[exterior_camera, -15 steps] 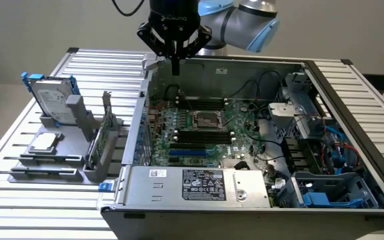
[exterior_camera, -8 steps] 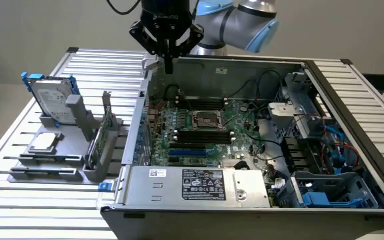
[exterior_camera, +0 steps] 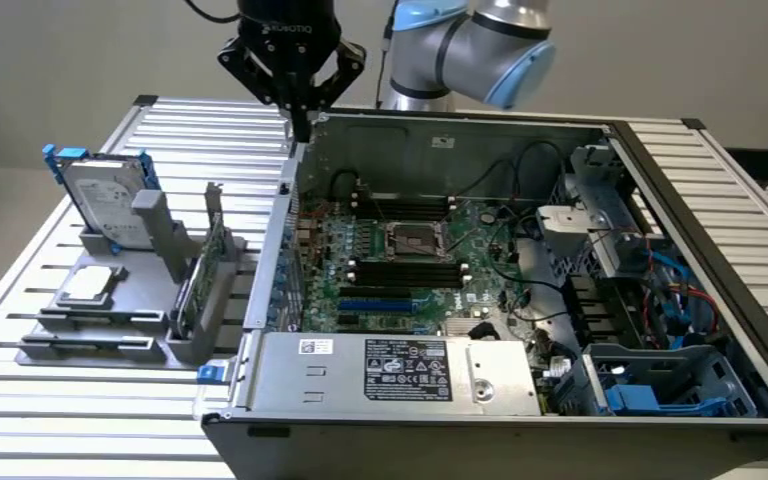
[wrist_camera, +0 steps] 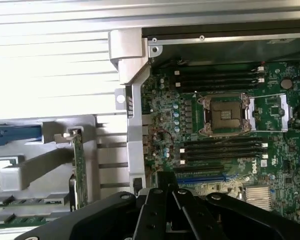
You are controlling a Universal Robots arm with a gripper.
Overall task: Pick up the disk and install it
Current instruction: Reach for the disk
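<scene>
In the exterior view the arm (exterior_camera: 471,50) comes in from the far side of the table (exterior_camera: 77,420) and bends forward, so that the black gripper (exterior_camera: 301,125) hangs straight down with its tips pointing to the far corner of the open computer case (exterior_camera: 704,300), at the corner on the exterior view's left. The claw is pressed together to a narrow point and carries nothing. The disk (exterior_camera: 97,200) is well apart from it, toward the exterior view's left: it stands upright on its edge in a grey holder (exterior_camera: 157,240) on the table, outside the case, with blue rails along its sides. In front of the disk a small square chip (exterior_camera: 88,287) lies flat on the same holder, and a green card (exterior_camera: 197,290) stands upright just beside the case wall. Inside the case the motherboard (exterior_camera: 411,250) lies open to view. In the wrist view the camera looks down along the gripper (wrist_camera: 165,182), whose black links meet closely with no thing between them. Below it are the case wall (wrist_camera: 132,100) and the motherboard (wrist_camera: 225,150) with its empty processor socket (wrist_camera: 225,115), and beyond the wall the green card (wrist_camera: 79,165) stands in the grey holder (wrist_camera: 30,165).
</scene>
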